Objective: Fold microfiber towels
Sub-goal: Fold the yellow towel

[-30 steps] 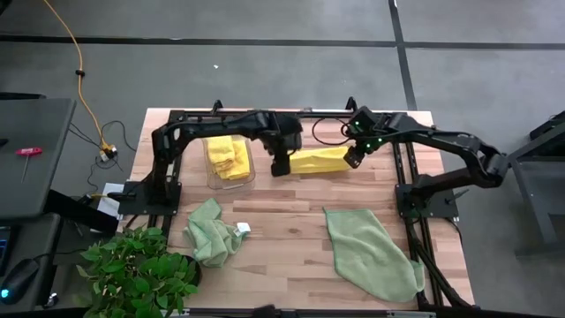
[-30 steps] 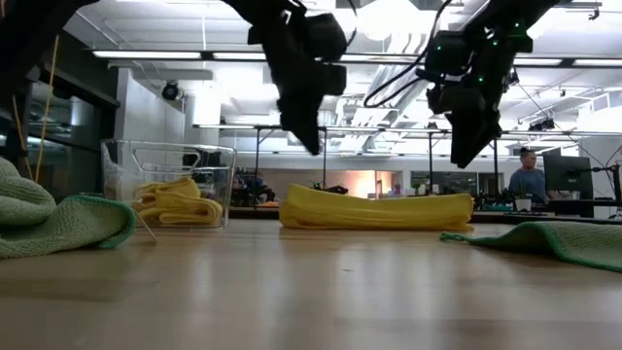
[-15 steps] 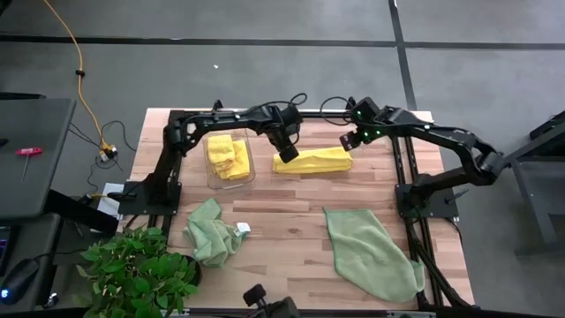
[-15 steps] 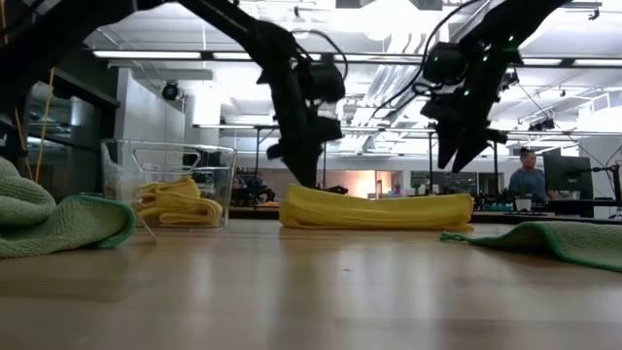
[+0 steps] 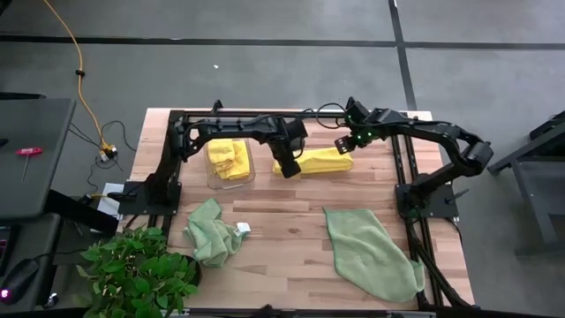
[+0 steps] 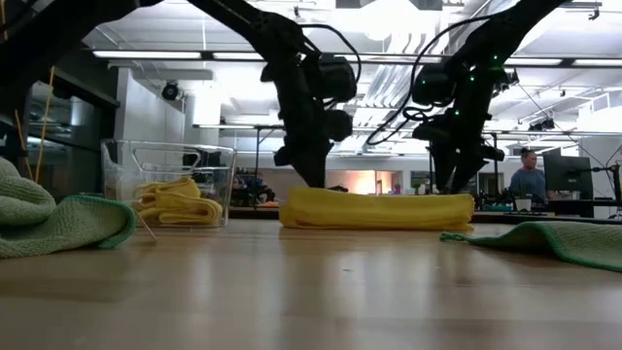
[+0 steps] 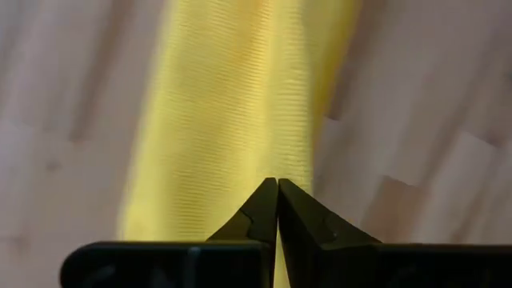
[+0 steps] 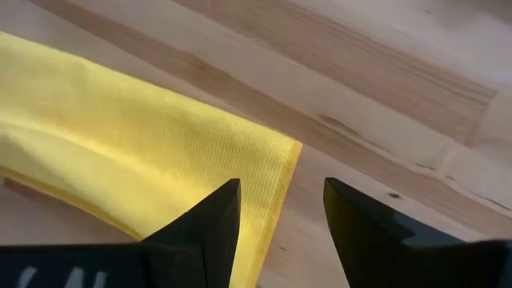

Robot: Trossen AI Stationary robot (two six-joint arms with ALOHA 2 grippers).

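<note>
Left hand [image 7: 277,192] pinched shut, hiding the folded yellow towel's [image 7: 232,104] near edge

Several microfiber towels are lying on the counter [image 5: 291,225]: yellow ones, one folded [image 5: 320,160] near the far edge and others inside the single clear bin [image 5: 250,177], and two green, one [image 5: 214,232] crumpled, one [image 5: 371,252] spread. One potted plant [image 5: 137,274] is sitting at the near left corner.

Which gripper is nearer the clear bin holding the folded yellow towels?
Left. The left gripper is shut above the yellow towel beside the clear bin; the right gripper is open over that towel's far end.
</note>
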